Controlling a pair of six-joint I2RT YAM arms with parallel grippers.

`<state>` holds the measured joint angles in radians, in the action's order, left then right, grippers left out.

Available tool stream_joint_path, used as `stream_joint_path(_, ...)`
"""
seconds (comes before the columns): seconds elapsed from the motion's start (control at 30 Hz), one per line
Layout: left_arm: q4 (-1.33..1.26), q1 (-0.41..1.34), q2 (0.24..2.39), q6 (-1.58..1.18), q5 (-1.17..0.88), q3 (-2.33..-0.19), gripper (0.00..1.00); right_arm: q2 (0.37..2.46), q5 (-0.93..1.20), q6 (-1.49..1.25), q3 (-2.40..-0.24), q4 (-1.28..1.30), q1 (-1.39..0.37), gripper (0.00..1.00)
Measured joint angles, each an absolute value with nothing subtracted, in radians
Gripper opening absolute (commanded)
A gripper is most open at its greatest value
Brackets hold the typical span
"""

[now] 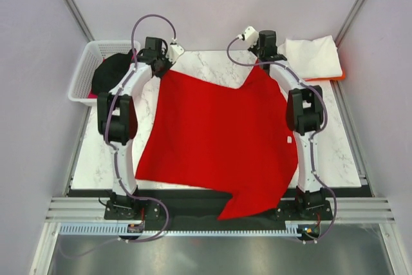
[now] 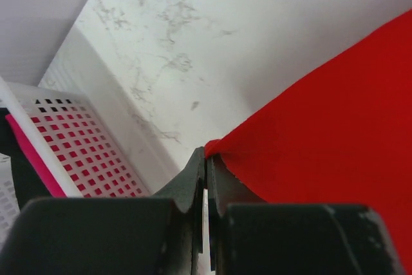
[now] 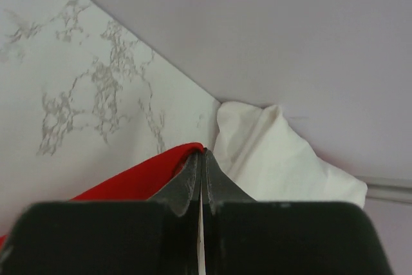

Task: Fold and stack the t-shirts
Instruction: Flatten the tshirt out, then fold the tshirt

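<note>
A bright red t-shirt (image 1: pixel 215 133) lies spread over the marble table, its near edge hanging over the table's front. My left gripper (image 1: pixel 160 67) is shut on the shirt's far left corner (image 2: pixel 215 147). My right gripper (image 1: pixel 262 62) is shut on its far right corner (image 3: pixel 193 149). Both corners are held at the far side of the table. A folded white t-shirt (image 1: pixel 312 56) lies on an orange one (image 1: pixel 339 76) at the far right, and the white one also shows in the right wrist view (image 3: pixel 277 159). A black t-shirt (image 1: pixel 109 72) and a magenta-pink one (image 2: pixel 32 156) lie in the basket.
A white plastic lattice basket (image 1: pixel 84 72) stands at the far left of the table, close to my left gripper, and shows in the left wrist view (image 2: pixel 84 152). Pale walls enclose the table on three sides. Bare marble (image 1: pixel 96 159) shows beside the shirt.
</note>
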<state>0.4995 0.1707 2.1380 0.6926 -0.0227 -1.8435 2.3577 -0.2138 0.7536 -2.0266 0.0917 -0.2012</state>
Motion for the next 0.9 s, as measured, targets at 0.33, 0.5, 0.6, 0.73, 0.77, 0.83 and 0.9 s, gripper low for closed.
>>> stream_joint_path(0.33, 0.500, 0.130, 2.357, 0.693, 0.036, -2.096, 0.02, 2.641, -0.236, 0.806, -2.354, 0.015, -0.187, 0.00)
stream_joint_path(0.5, 0.502, 0.128, 2.373, 0.680, 0.047, -2.131, 0.02, 2.646, -0.246, 0.809, -2.365, -0.071, -0.188, 0.00)
stream_joint_path(0.6, 0.499, 0.127, 2.373, 0.670, 0.051, -2.143, 0.02, 2.646, -0.250, 0.809, -2.373, -0.099, -0.189, 0.00)
stream_joint_path(0.73, 0.498, 0.123, 2.376, 0.657, 0.060, -2.159, 0.02, 2.658, -0.252, 0.805, -2.419, -0.107, -0.189, 0.00)
stream_joint_path(0.77, 0.497, 0.122, 2.379, 0.654, 0.066, -2.169, 0.02, 2.661, -0.251, 0.805, -2.436, -0.115, -0.190, 0.00)
stream_joint_path(0.83, 0.493, 0.120, 2.380, 0.649, 0.079, -2.180, 0.02, 2.663, -0.249, 0.805, -2.455, -0.134, -0.195, 0.00)
stream_joint_path(0.9, 0.483, 0.117, 2.380, 0.645, 0.090, -2.192, 0.02, 2.663, -0.244, 0.805, -2.464, -0.157, -0.199, 0.00)
